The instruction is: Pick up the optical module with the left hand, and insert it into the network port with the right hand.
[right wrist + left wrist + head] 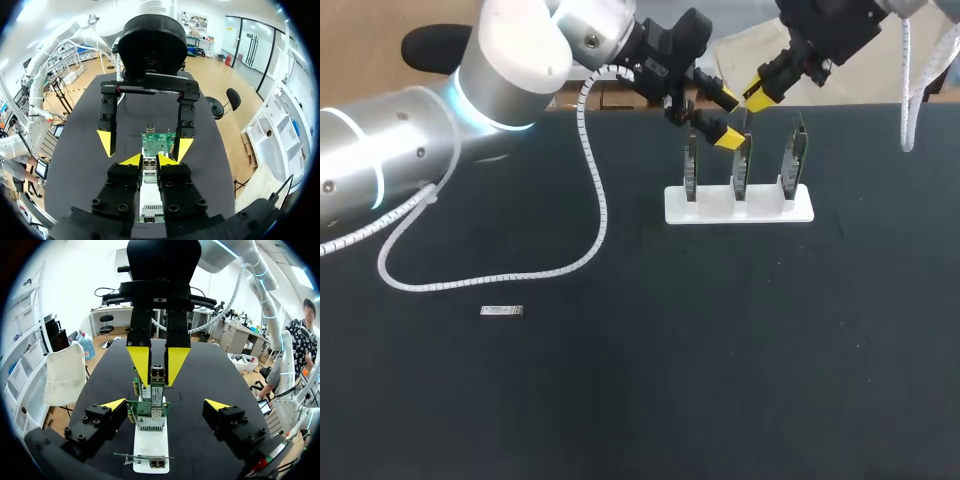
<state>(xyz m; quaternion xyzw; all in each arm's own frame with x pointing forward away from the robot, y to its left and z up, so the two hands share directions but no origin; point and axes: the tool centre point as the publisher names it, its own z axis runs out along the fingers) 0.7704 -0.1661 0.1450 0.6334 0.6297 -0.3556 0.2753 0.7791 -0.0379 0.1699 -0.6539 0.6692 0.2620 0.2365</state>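
Black cloth covers the table [620, 400], and a white stand [800, 210] on it holds three network cards upright in a row. The right gripper [149, 161] hangs over the middle card [147, 412]. Its yellow tips are drawn close together and press from both sides on a slim metal piece between them, which I take to be the optical module [157, 382]. It stands on end with its lower end at the card's top edge, where the network port should be. I cannot tell how deep it sits.

The left gripper [165, 404] is spread wide and holds nothing. Its fingers flank the middle card without touching it, and the right gripper's tips are just ahead of them.

By this reading the pick-up and the hand-over are done and the left arm's part is finished. What is left is to push the module fully home and let go. A second small silver piece [502, 311], much like a module, lies flat on the cloth, well apart from both grippers.
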